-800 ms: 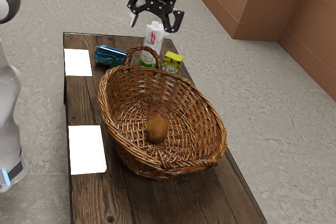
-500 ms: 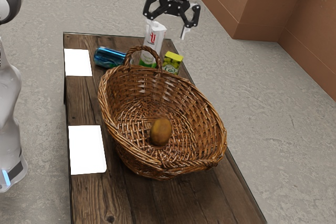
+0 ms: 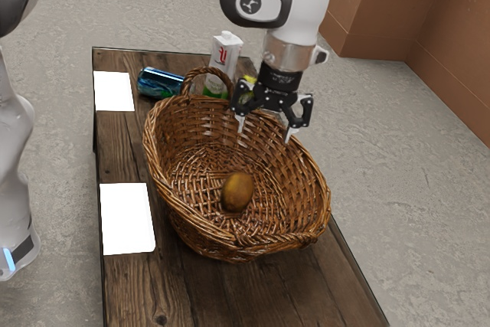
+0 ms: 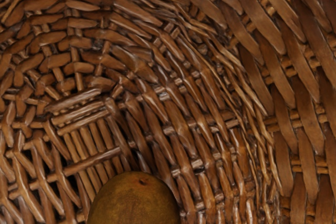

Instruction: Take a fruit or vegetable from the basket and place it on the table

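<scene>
1. Presently, in the exterior view, the pincer (image 3: 266,134) points down over the wicker basket (image 3: 155,162), its fingers standing wide apart.
2. Also in that view, the brown fruit (image 3: 237,192) sits inside the basket, on the woven bottom, apart from the pincer.
3. The basket stands on the wooden bench (image 3: 134,289). Beyond its arched handle (image 3: 207,72) are an upright white carton (image 3: 224,55) and a blue can (image 3: 159,83) lying on its side; a yellow-green box (image 3: 249,82) is partly hidden by the pincer. Two white rectangles (image 3: 126,218) lie along the exterior view's left side of the bench.
4. In the wrist view, the fruit rests against the basket's weave, a small dark spot (image 4: 142,181) on its rounded end; the curved wicker wall rises around the woven bottom.
</scene>
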`<state>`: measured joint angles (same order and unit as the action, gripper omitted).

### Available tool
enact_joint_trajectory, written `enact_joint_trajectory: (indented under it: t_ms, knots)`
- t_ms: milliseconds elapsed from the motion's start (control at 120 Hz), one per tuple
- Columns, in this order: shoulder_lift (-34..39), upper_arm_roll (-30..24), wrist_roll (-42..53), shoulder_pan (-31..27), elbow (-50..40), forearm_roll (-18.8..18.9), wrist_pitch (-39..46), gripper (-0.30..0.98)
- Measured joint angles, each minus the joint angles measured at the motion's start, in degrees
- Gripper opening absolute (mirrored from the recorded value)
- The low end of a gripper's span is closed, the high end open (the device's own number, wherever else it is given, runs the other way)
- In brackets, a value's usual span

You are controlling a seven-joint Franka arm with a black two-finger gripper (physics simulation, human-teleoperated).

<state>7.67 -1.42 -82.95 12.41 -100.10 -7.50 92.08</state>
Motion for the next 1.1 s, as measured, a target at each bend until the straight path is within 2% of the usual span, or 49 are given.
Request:
enact_joint_trajectory:
  t_ms: [100, 233, 417, 717, 1100]
  knots:
    - [0.05, -0.06, 2.81, 0.0, -2.5, -1.82, 3.01, 0.69]
    - [6.97, -2.36, 5.83, -0.13, -12.18, -3.49, 8.13, 0.69]
    - [7.92, -2.92, 9.1, -0.39, -17.1, -5.32, 12.33, 0.69]
    - [6.79, -2.97, 12.68, -0.44, -19.09, -8.13, 16.29, 0.69]
    - [6.48, -2.96, 15.48, -1.59, -20.01, -9.19, 17.52, 0.69]
